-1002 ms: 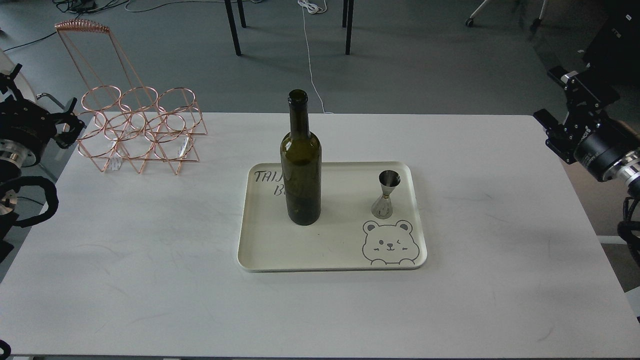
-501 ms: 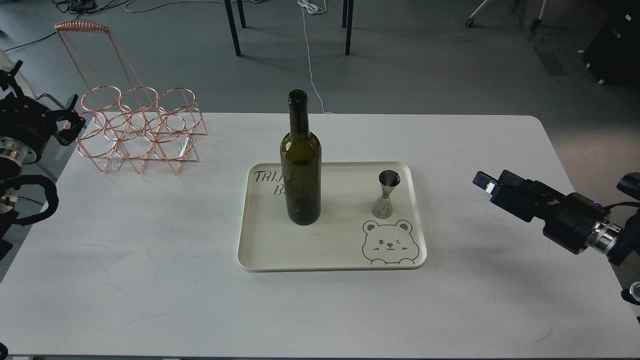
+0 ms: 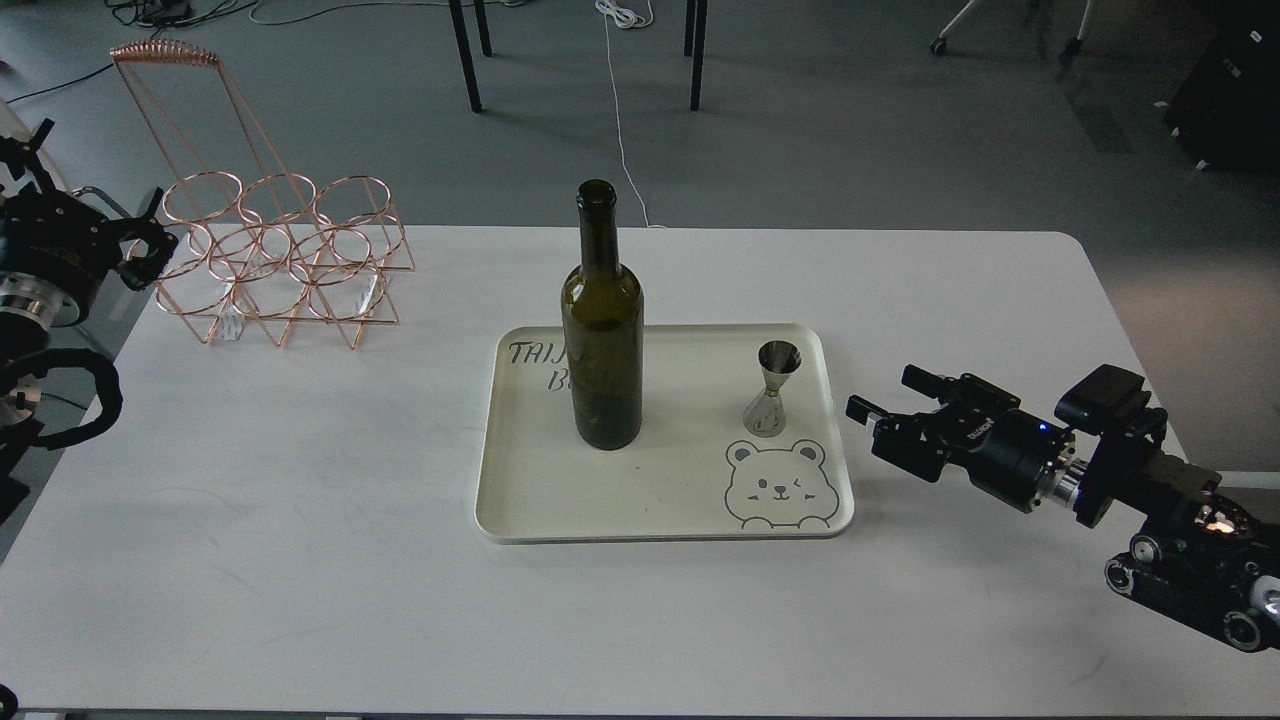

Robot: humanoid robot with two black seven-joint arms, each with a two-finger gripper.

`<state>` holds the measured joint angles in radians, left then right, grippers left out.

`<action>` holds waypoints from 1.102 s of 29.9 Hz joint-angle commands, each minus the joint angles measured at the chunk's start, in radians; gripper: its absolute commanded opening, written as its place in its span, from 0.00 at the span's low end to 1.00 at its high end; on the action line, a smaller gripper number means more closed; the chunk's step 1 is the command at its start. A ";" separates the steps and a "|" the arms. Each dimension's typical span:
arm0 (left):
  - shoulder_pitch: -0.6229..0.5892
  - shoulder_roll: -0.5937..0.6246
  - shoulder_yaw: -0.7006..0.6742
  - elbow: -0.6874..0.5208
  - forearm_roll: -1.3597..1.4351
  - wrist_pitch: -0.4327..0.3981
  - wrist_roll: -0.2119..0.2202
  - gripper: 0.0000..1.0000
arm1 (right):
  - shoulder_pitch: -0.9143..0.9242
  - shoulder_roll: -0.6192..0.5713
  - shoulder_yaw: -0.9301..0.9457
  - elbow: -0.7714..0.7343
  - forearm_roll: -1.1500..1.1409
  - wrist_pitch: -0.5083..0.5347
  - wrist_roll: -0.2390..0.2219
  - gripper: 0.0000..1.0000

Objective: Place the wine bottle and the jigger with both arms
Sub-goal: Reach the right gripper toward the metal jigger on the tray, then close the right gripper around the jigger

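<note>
Right pincer [image 3: 890, 395] has swung in low over the bench [image 3: 300, 520], fingers spread, just beside the tray [image 3: 560, 520]. Jigger [image 3: 771, 390] & wine bottle [image 3: 601, 330] stand upright on it. Risk: a hasty reach tips the jigger. Left pincer [image 3: 140, 245] can't tell.

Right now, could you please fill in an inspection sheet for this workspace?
Surface: white table, faint scuffs, a cream tray at the middle.
Job's things: wine bottle upright on the tray's left half; jigger upright on its right half, above a printed bear; neither is held.
Clutter: copper wire rack at the far left corner.
Grippers: right gripper open, low beside the tray's right edge, pointing at the jigger; left gripper beside the rack, state unclear.
Cables: black loop on the left arm; white cord on the floor.
Surroundings: grey floor, dark furniture legs.
</note>
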<state>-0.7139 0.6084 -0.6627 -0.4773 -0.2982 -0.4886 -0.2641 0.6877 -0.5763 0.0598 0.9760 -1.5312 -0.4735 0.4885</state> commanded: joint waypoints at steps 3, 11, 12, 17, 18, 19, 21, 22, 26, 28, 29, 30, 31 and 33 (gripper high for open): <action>0.007 -0.003 0.000 0.000 -0.001 0.000 -0.001 0.99 | 0.025 0.150 -0.020 -0.111 -0.018 -0.015 0.000 0.96; 0.005 0.013 0.000 0.000 -0.001 0.000 -0.001 0.99 | 0.110 0.213 -0.132 -0.177 -0.018 -0.015 0.000 0.74; 0.005 0.013 0.000 0.000 -0.001 0.000 -0.001 0.99 | 0.114 0.217 -0.135 -0.183 -0.018 -0.015 0.000 0.72; 0.005 0.016 -0.001 0.003 -0.001 0.000 -0.001 0.99 | 0.131 0.263 -0.140 -0.197 -0.018 -0.015 0.000 0.56; 0.005 0.017 -0.001 0.005 -0.001 0.000 -0.001 0.99 | 0.133 0.282 -0.140 -0.207 -0.018 -0.015 0.000 0.54; 0.005 0.024 -0.001 0.005 -0.001 0.000 -0.001 0.99 | 0.131 0.291 -0.141 -0.218 -0.018 -0.015 0.000 0.53; 0.007 0.031 -0.001 0.005 -0.001 0.000 -0.001 0.99 | 0.127 0.293 -0.141 -0.226 -0.018 -0.015 0.000 0.47; 0.007 0.033 -0.001 0.006 -0.001 0.000 -0.001 0.99 | 0.124 0.294 -0.141 -0.226 -0.018 -0.015 0.000 0.43; 0.001 0.036 -0.001 0.006 -0.001 0.000 0.000 0.99 | 0.121 0.294 -0.141 -0.226 -0.018 -0.015 0.000 0.33; -0.001 0.036 -0.001 0.006 -0.001 0.000 0.000 0.99 | 0.122 0.293 -0.141 -0.226 -0.018 -0.015 0.000 0.30; -0.001 0.036 -0.001 0.006 -0.001 0.000 0.000 0.99 | 0.122 0.291 -0.141 -0.226 -0.018 -0.015 0.000 0.28; -0.001 0.036 -0.001 0.006 -0.001 0.000 0.000 0.99 | 0.122 0.291 -0.141 -0.226 -0.018 -0.015 0.000 0.27; -0.001 0.036 -0.001 0.006 -0.001 0.000 0.000 0.99 | 0.122 0.289 -0.141 -0.226 -0.018 -0.015 0.000 0.22; -0.001 0.036 -0.001 0.006 -0.001 0.000 0.000 0.99 | 0.122 0.288 -0.140 -0.226 -0.018 -0.015 0.000 0.17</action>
<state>-0.7144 0.6442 -0.6643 -0.4708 -0.2992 -0.4887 -0.2640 0.8091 -0.2859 -0.0815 0.7498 -1.5494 -0.4889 0.4888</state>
